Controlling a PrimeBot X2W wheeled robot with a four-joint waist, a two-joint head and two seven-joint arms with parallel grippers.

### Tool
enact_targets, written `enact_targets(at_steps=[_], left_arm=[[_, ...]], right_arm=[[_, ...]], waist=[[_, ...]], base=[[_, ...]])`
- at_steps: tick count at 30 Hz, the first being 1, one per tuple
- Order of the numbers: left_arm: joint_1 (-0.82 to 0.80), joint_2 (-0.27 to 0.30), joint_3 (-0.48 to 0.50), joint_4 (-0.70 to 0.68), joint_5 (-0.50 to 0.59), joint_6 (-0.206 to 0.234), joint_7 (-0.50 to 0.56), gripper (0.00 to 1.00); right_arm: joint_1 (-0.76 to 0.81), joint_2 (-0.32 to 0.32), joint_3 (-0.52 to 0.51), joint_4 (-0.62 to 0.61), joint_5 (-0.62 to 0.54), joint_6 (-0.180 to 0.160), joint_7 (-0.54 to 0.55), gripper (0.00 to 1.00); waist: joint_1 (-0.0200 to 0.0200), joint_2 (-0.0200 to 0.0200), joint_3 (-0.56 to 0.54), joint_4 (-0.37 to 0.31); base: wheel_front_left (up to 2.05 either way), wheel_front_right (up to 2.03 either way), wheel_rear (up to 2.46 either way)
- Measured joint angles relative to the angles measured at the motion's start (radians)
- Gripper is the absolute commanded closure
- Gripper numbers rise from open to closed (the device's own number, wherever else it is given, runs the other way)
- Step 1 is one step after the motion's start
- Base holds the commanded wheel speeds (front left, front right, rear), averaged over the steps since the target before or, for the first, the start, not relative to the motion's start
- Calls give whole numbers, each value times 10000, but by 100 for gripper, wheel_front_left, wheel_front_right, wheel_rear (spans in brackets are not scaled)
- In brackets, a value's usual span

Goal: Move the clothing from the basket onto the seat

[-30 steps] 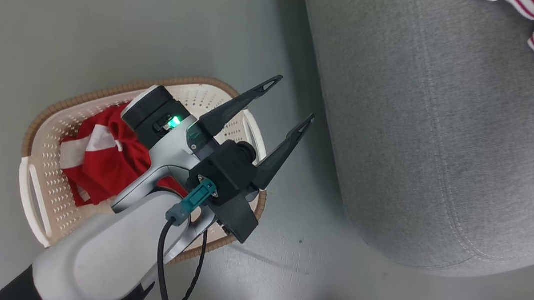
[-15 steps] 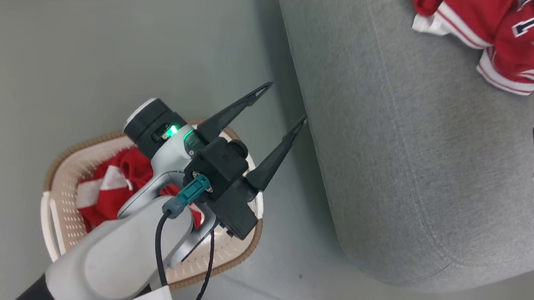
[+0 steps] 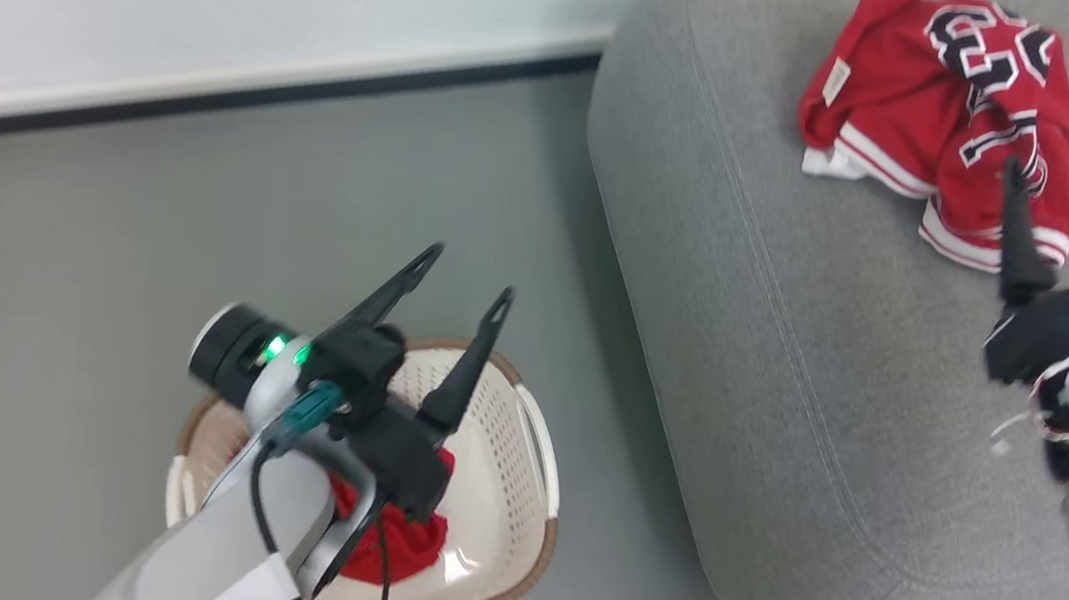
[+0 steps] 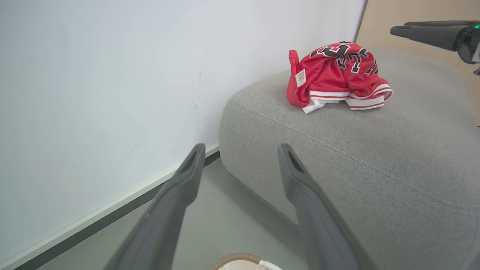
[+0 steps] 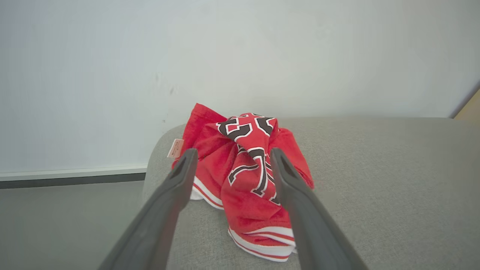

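While red numbered jersey (image 3: 949, 106) lies on grey fabric seat (image 3: 788, 369), red garment (image 3: 401, 542) waits in cream perforated basket (image 3: 507, 468).
Left hand (image 3: 469, 272) spread above for pick; right hand (image 3: 1053, 164) spread, empty.

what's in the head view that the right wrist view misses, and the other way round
Head view adds: the basket on the floor, a red garment in it, and the open left tool over it. Right wrist view adds: a tan panel at its right edge, beyond the seat. Both: the jersey crumpled on the seat, with the open right tool pointing at it.
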Motion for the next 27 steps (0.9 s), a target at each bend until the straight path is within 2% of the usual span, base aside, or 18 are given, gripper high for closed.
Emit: enact_targets(at_steps=[6,13,27], left_arm=[[1004,138,583,282,-391,178,-8,0],[2417,347,1344,343,-874,359,-8,0],[4921,717,2533,-863,-903,614,-8,0]], right_arm=[[1293,366,-109,-869,84,-15,0,0],[3060,761,-75,-1979,77,-282,0,0],[6447,1127,-42,-4905,-167,-1252,2,0]], waist=[[1,0,-854,375],[1,0,-1879,821],[1,0,-3448,1674]], base=[[0,0,0],[0,0,0],[0,0,0]])
